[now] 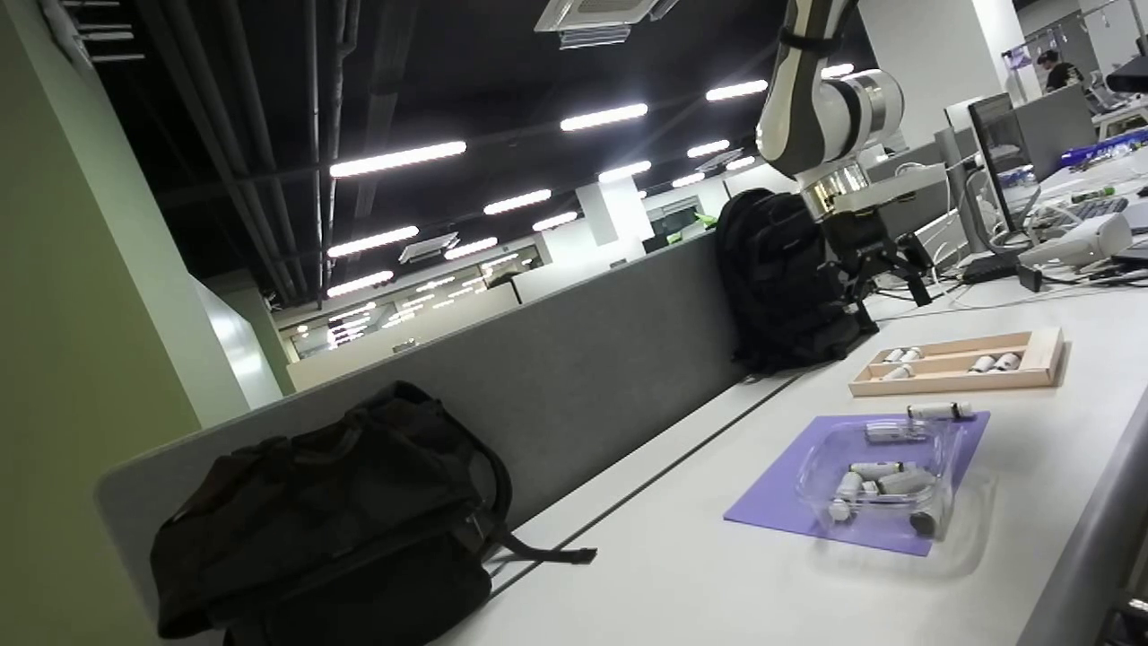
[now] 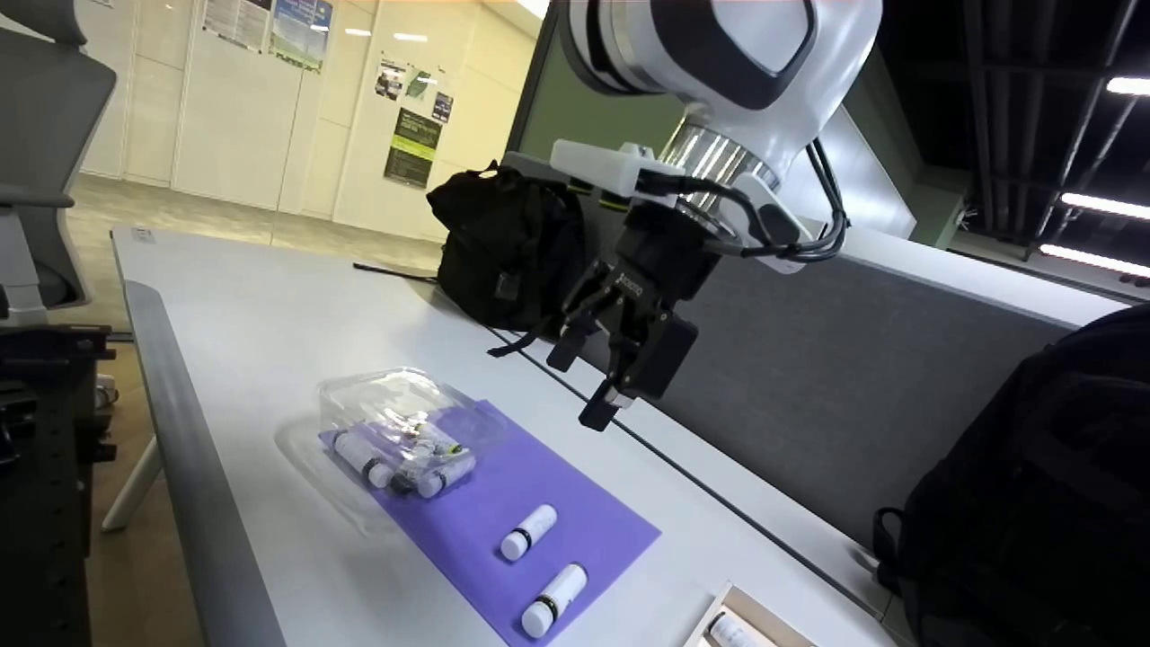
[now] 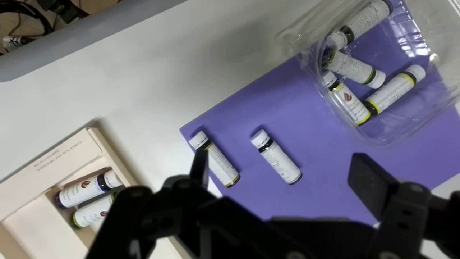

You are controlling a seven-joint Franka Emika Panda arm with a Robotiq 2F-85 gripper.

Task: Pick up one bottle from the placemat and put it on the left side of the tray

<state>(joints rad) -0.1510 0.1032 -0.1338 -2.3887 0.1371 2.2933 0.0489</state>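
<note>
The lavender placemat (image 3: pixel 323 144) lies on the table. Two white-capped bottles lie on its bare part: one at the mat's edge nearest the tray (image 3: pixel 221 165), the other (image 3: pixel 276 156) further in. They also show in an exterior view as the edge bottle (image 2: pixel 554 600) and the inner bottle (image 2: pixel 530 532). The tan wooden tray (image 3: pixel 61 160) stands apart from the mat, with several bottles in its compartments; its wall shows in an exterior view (image 1: pixel 951 385). My gripper (image 3: pixel 285 176) is open and empty, well above the table; one finger partly hides the edge bottle.
A clear plastic container (image 3: pixel 384 142) holding several bottles stands on the mat. Black backpacks (image 1: pixel 332 520) rest along the grey partition (image 1: pixel 610 377). A monitor (image 1: pixel 1000 157) and cables are beyond the tray. The table's front edge (image 3: pixel 90 39) runs near the mat.
</note>
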